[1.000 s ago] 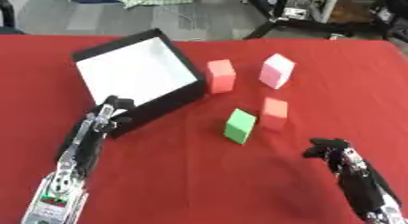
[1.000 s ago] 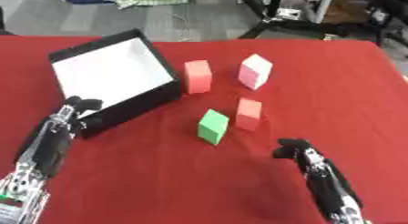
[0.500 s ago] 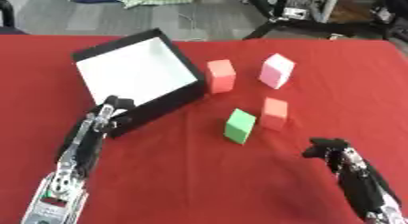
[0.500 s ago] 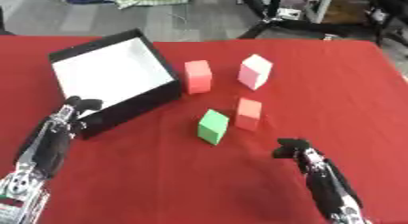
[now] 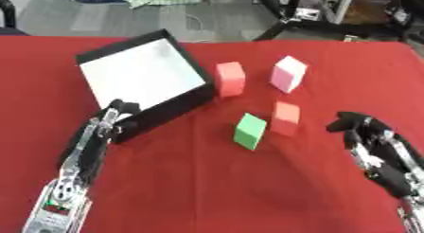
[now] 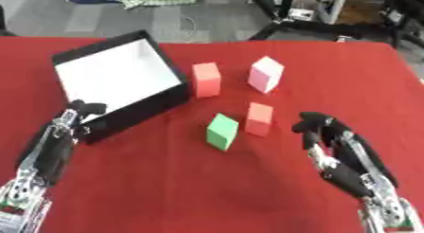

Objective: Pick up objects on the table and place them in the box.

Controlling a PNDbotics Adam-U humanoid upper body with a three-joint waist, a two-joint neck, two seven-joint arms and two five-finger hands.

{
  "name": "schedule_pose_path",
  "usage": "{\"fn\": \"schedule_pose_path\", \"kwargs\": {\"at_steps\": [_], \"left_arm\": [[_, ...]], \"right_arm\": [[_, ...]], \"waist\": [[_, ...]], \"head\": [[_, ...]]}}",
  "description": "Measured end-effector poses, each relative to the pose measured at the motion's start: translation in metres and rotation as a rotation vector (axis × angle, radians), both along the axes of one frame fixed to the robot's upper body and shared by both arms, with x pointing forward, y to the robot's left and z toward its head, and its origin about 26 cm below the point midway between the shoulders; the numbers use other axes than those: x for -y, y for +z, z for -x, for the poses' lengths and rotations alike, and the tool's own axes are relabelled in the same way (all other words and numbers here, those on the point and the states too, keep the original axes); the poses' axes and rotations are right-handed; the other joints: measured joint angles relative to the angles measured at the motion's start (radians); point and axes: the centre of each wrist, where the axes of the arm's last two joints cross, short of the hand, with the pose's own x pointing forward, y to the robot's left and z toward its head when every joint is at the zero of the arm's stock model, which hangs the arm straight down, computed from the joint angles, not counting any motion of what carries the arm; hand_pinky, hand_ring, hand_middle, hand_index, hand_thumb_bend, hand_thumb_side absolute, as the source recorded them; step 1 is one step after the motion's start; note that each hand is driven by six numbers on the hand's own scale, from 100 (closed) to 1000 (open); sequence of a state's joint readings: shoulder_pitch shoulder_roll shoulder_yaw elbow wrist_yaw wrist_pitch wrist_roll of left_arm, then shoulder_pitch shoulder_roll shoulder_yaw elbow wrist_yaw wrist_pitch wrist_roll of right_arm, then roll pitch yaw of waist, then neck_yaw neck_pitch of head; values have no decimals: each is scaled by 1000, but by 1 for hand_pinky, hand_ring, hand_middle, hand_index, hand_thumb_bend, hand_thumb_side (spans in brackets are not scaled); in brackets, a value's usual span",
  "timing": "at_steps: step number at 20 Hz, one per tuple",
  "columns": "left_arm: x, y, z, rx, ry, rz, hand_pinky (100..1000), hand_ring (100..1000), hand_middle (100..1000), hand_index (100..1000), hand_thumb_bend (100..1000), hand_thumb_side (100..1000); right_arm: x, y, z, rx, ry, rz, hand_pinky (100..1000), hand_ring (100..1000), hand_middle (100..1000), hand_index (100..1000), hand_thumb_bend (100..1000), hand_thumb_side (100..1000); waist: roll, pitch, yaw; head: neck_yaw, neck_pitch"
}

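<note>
A: Start with the right hand (image 6: 324,132). What is it doing?

B: It hangs low over the red tabletop (image 5: 198,189), fingers curled inward and holding nothing. It sits just to the right of the small orange block (image 6: 258,119), apart from it. I'd judge it is lined up for a reach toward that cluster.

A: And the left hand (image 5: 114,117)?

B: It lies against the near corner of the black box (image 5: 145,80). Its fingers look bent at the box wall, but I cannot tell whether they grip it or merely rest there. My guess is it steadies the box so it won't slide when blocks are dropped in.

A: Where are the things to be moved?

B: All four are out on the cloth, none inside the box. The green block (image 5: 249,130) stands just beside the orange one; a larger red block (image 5: 230,78) sits close to the box's right wall; the pink block (image 5: 287,74) lies farther back.

A: Why is the box angled?

B: Its open mouth shows a bare white floor, turned askew toward the blocks, which should shorten the carry.
</note>
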State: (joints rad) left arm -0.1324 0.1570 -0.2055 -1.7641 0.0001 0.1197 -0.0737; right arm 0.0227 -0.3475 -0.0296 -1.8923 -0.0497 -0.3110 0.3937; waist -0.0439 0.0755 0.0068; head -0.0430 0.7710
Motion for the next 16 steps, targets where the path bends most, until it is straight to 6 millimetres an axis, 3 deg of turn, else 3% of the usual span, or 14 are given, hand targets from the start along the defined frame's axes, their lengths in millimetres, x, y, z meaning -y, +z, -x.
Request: {"fn": "schedule_pose_path", "kwargs": {"at_steps": [3, 10, 16], "left_arm": [[0, 0, 0, 0, -1, 0, 814, 980, 752, 676, 100, 884], [2, 0, 0, -2, -13, -2, 815, 982, 752, 677, 100, 883], [3, 0, 0, -3, -23, -3, 815, 985, 753, 677, 100, 884]], "right_arm": [[9, 17, -11, 71, 76, 99, 996, 810, 749, 888, 100, 417], [21, 33, -47, 107, 220, 289, 1000, 857, 816, 945, 100, 255], [26, 27, -84, 56, 272, 395, 1000, 911, 880, 979, 100, 455]], "waist": [[0, 0, 2], [0, 0, 11], [0, 0, 16]], "head": [[-1, 0], [-8, 0], [-20, 0]]}}
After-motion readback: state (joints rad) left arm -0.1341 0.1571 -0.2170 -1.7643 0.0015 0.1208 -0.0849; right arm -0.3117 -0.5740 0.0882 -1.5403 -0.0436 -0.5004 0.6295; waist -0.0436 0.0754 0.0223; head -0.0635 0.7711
